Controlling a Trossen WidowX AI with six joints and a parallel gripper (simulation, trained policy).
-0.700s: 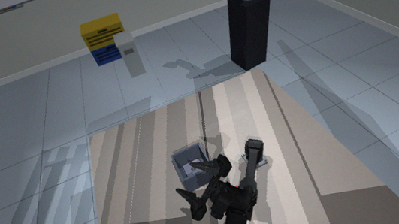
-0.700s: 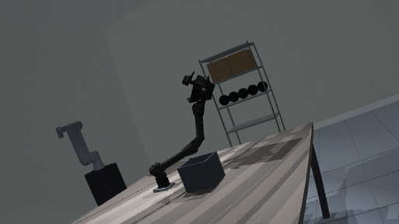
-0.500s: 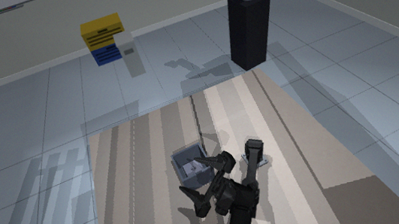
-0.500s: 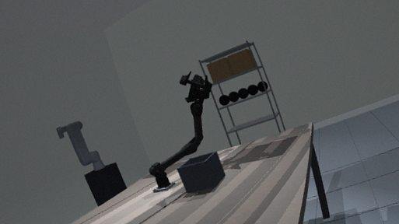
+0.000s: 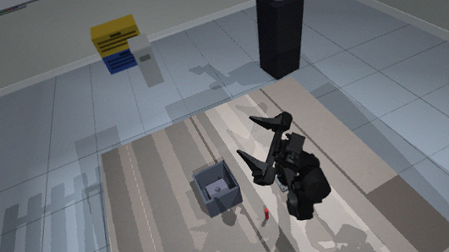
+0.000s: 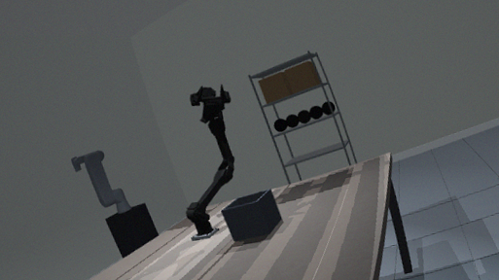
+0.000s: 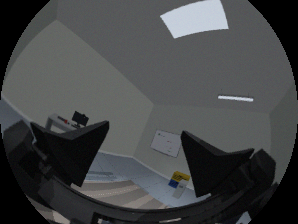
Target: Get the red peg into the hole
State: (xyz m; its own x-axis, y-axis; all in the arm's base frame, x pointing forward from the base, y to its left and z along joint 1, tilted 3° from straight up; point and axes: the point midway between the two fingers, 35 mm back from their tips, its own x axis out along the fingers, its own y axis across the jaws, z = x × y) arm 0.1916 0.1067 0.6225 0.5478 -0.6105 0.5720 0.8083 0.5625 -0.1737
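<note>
The red peg appears to stand upright on the table, beside the box and near the arm's base. The open dark grey-blue box stands on the table. Inside it, at the bottom, the light plate shows with a small round mark near its middle. My gripper is wide open and empty, raised high above the table, away from both peg and box. The peg does not show in the exterior view or the wrist view, which looks at the walls and ceiling.
The striped wooden table carries the arm's base, behind the box in the exterior view. Off the table stand a second grey arm on a black pedestal, a shelf rack and yellow and blue cabinets.
</note>
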